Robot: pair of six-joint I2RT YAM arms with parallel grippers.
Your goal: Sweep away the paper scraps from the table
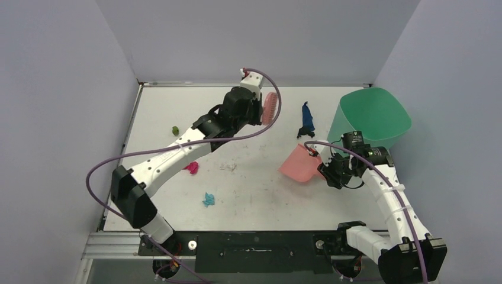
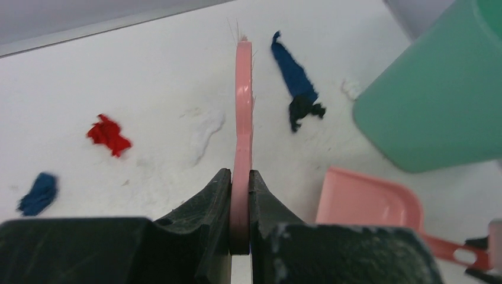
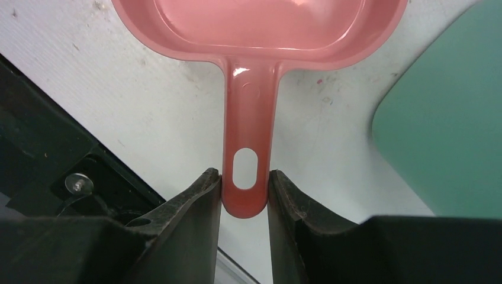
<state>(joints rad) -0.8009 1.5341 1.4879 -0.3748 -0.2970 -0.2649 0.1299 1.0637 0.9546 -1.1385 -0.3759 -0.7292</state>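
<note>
My left gripper [image 1: 259, 109] [image 2: 240, 175] is shut on the pink brush [image 1: 270, 106] [image 2: 243, 106] and holds it edge-on over the far middle of the white table [image 1: 254, 201]. My right gripper [image 1: 327, 168] [image 3: 244, 175] is shut on the handle of the pink dustpan [image 1: 298, 165] [image 3: 248, 35], which is held over the table right of centre. Paper scraps lie about: dark blue [image 1: 306, 117] [image 2: 293, 77], green [image 1: 176, 129], magenta [image 1: 191, 168], cyan [image 1: 208, 199]. The left wrist view also shows red [image 2: 108, 135], blue [image 2: 38, 193] and white [image 2: 205, 127] scraps.
A green bin [image 1: 374, 117] [image 2: 438, 100] [image 3: 444, 142] stands at the far right, just beyond the dustpan. Grey-lilac walls close the table on three sides. The metal-framed near edge [image 1: 254, 239] carries both arm bases.
</note>
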